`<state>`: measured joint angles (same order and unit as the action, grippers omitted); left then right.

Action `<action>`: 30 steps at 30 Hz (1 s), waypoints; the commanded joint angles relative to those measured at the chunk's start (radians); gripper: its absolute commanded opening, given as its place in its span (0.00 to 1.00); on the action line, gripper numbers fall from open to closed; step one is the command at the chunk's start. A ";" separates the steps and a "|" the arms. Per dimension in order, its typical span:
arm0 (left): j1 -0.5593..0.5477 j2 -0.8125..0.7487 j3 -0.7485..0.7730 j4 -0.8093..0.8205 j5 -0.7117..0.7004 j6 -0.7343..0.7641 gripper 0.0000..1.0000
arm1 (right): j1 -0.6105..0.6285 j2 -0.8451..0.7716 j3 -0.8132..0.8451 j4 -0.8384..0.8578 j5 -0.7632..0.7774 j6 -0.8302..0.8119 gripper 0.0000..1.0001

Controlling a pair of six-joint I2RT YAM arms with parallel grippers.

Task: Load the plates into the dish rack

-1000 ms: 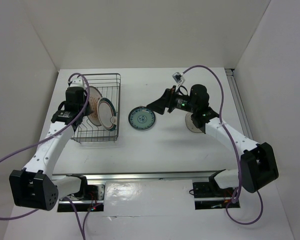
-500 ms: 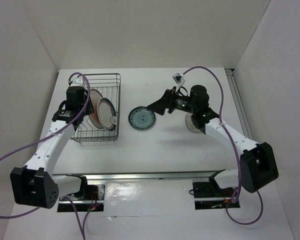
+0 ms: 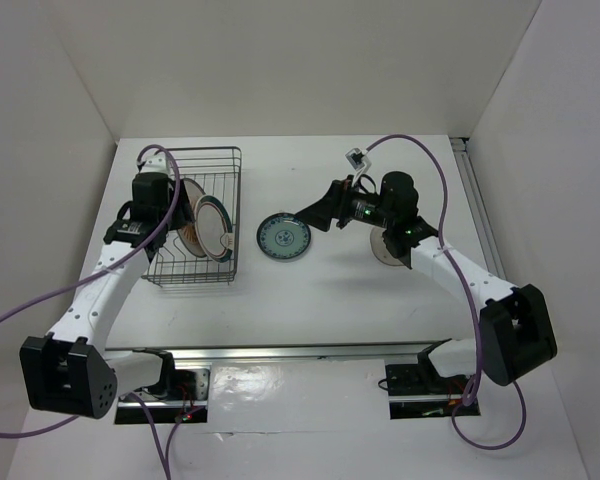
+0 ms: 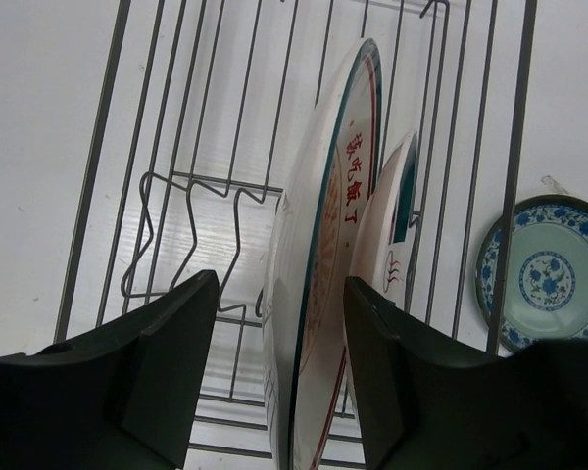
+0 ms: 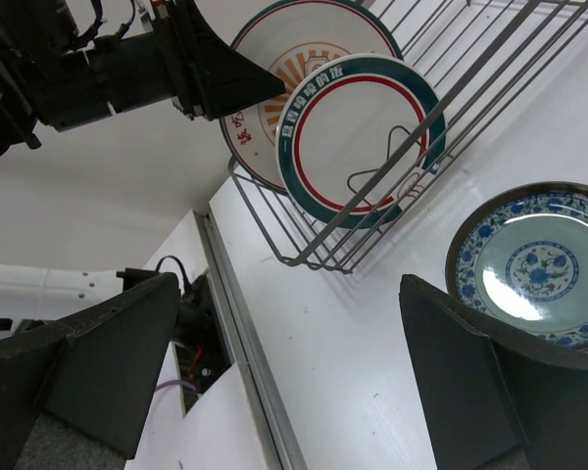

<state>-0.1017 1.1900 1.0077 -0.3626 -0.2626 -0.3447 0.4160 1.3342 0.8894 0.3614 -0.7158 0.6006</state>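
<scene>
Four small round ceramic plates: one white plate with orange sunburst centre (image 5: 286, 51), one white plate with teal-and-red rim rings (image 5: 358, 137), one teal-blue patterned plate (image 5: 534, 266), one pale plate. One dark grey wire dish rack (image 3: 202, 150). Two white robot arms, two black claws: left claw (image 4: 279, 294), right claw (image 5: 289, 304). Two purple cables.

**Item 1.** White sunburst plate (image 4: 314, 294), face near the rim: it bore one printed column of four red Chinese characters (image 4: 356, 186). Seen steeply edge-on from the left wrist, the last read 了; the rest could not be read with certainty.

**Item 2.** Ring-rimmed plate (image 4: 377, 235), just beside it: it carried a small red wavy mark (image 4: 390, 265), not legible as text.
</scene>
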 commanded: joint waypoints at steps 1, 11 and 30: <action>-0.001 -0.041 0.005 0.053 0.031 -0.004 0.67 | -0.005 -0.030 -0.007 0.051 -0.004 -0.012 1.00; -0.001 -0.061 -0.004 0.080 0.072 -0.004 0.67 | -0.005 -0.030 -0.007 0.060 -0.004 -0.012 1.00; -0.001 -0.109 -0.035 0.113 0.166 0.007 0.67 | -0.005 -0.021 -0.017 0.060 -0.004 -0.002 1.00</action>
<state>-0.1017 1.1172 0.9836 -0.3077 -0.1246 -0.3435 0.4160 1.3342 0.8738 0.3653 -0.7162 0.6041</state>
